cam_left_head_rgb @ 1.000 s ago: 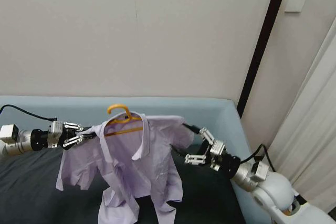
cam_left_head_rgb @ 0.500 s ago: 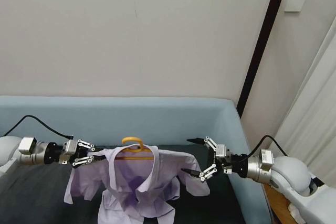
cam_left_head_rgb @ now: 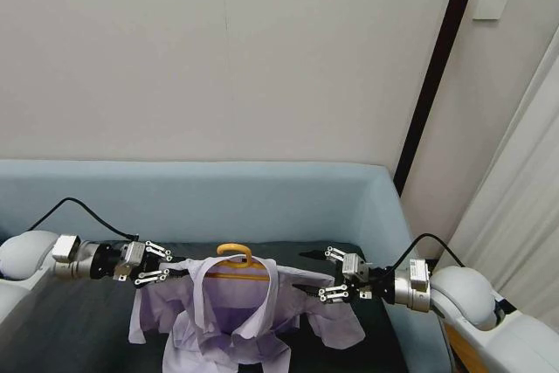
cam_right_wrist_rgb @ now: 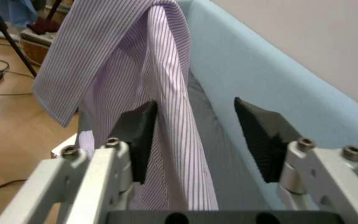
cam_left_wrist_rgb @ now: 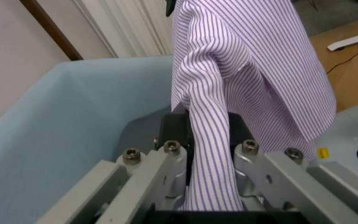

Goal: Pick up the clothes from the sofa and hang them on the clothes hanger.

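I hold the shirt (cam_left_head_rgb: 229, 316) at lower centre over the sofa (cam_left_head_rgb: 288, 203), draped on its orange hanger (cam_left_head_rgb: 234, 253). Fingers of my left gripper (cam_left_head_rgb: 166, 265) pinch one shoulder to tension the cloth; those of the right gripper (cam_left_head_rgb: 313, 272) stand spread around the other.

Soft cloth shirt (cam_left_head_rgb: 231, 312), matt fabric sofa (cam_left_head_rgb: 262, 198), smooth plastic hanger (cam_left_head_rgb: 232, 248)
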